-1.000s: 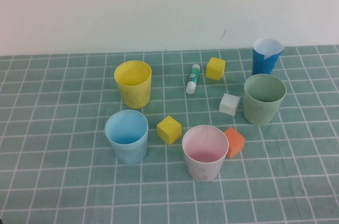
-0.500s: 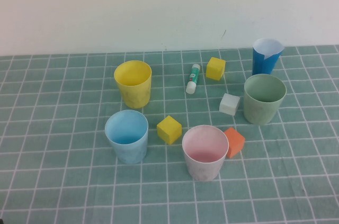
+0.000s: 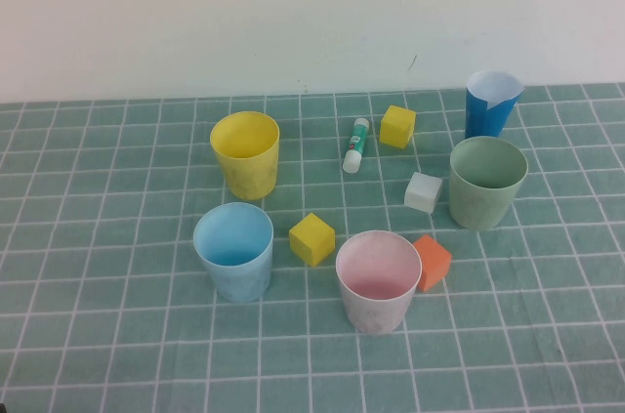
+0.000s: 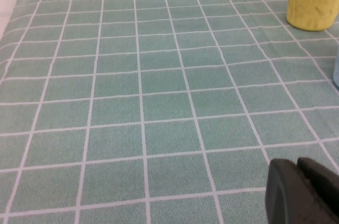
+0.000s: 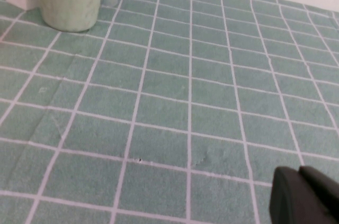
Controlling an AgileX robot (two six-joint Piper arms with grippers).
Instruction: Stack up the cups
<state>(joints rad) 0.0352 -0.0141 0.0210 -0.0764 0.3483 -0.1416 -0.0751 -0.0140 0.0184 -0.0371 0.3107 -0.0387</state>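
Separately, four cups are observed upright on the surface (image 3: pixel 117 335): yellow cup (image 3: pixel 245 153), blue cup (image 3: pixel 233 251), pink cup (image 3: pixel 377 279), green cup (image 3: pixel 486 182). Left end effector (image 4: pixel 304 192) and right end effector (image 5: pixel 304 197) are seen low over bare surface; both are closed and empty.

A green gridded cloth (image 3: pixel 117 354) covered the table before a white wall (image 3: pixel 244 13). At the back right stood a blue paper cone (image 3: pixel 490 103). A glue stick (image 3: pixel 355 144) lay beside a yellow cube (image 3: pixel 396 126). A white cube (image 3: pixel 423 192) sat nearer, an orange cube (image 3: pixel 432 262) nearer again, and another yellow cube (image 3: pixel 312 238) at centre.
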